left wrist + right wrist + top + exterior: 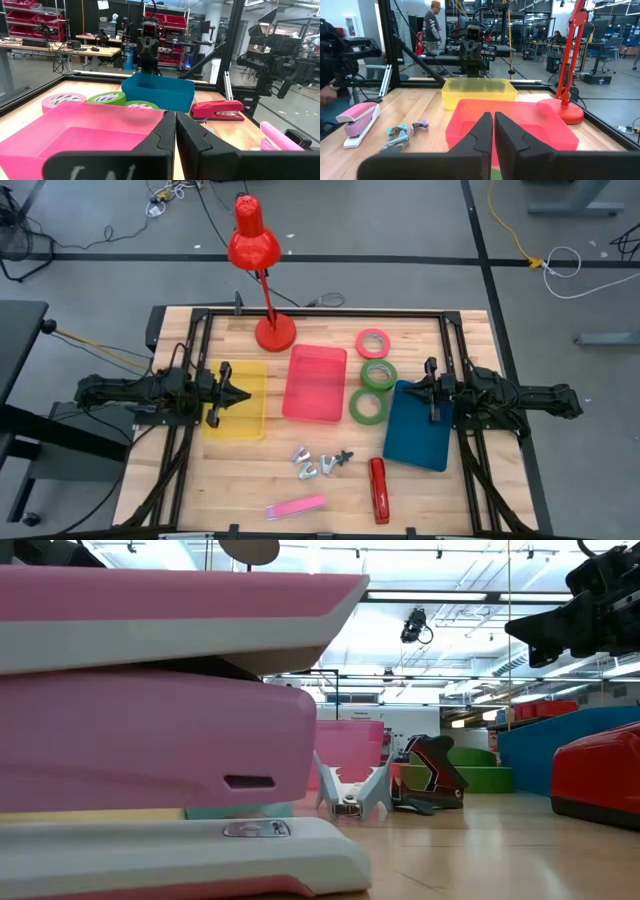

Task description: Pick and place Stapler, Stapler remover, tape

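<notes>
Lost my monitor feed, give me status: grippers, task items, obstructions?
Left gripper shut over yellow tray, right gripper shut over blue tray, both empty. Red stapler, pink stapler, staple removers, three tape rolls untouched. No obstructions.

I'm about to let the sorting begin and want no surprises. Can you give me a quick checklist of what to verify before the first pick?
1. Left gripper empty and shut, over the yellow tray: ok.
2. Right gripper empty and shut, over the blue tray: ok.
3. Trays empty, including the pink tray: ok.
4. Three tape rolls lie flat between the pink and blue trays, touching or nearly so: confirmed.
5. Red stapler and pink stapler lie free on the table: ok.
6. Staple removers bunched close together: not ok for a clean single pick.
</notes>
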